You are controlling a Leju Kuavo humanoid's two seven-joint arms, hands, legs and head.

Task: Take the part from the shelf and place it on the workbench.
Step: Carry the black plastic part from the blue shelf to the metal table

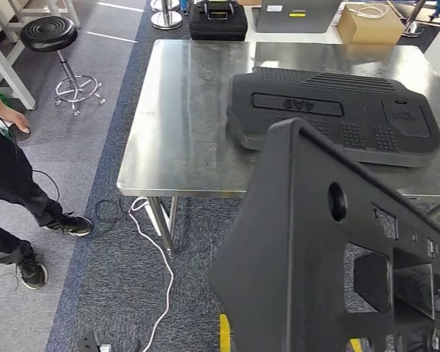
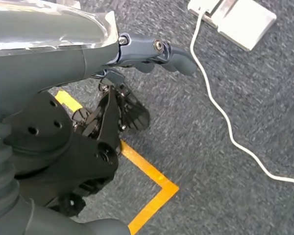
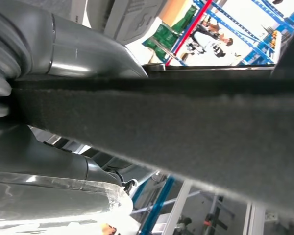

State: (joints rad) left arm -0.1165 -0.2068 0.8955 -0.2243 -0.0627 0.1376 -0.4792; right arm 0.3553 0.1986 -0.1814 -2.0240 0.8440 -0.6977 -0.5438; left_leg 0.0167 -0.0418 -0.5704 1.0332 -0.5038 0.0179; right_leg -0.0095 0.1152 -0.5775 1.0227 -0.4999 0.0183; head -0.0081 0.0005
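Near right in the head view, a large black perforated plastic panel [image 1: 317, 257] stands before the steel counter [image 1: 185, 125], where another black moulded panel [image 1: 339, 117] lies. Left robot hand [image 2: 153, 54] hangs empty, fingers extended, over carpet. Right robot hand [image 3: 64, 63] clamps the panel's edge.

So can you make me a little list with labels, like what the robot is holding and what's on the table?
holding: a big black plastic part with holes, close in front of the camera
which hand: the right robot hand, wrapped around the part's edge
other hand: the left robot hand holds nothing, hanging over the carpet
table: a shiny metal table ahead
on the table: another long black part, lying flat
floor: a white cable and yellow tape
nearby: a black stool, and a person standing at the left
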